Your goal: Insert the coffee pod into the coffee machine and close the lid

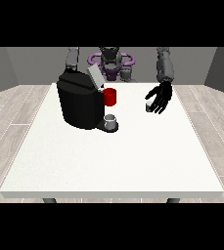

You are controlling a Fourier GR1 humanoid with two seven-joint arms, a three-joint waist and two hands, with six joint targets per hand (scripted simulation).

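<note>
A wood-plank floor and grey walls surround the large white table [133,161], smooth and matte. Left of centre stands the boxy black coffee machine [79,105], its grey lid [95,75] tilted up, with a red cylindrical part [110,96] and a small grey cup [110,118] at its front. The hand at the view's right [160,96] hangs with fingers spread beside the small grey coffee pod [148,107] on the table. Grasping seems the step in hand; next, closing round the pod and carrying it leftward. The other hand is hidden behind the machine
</note>
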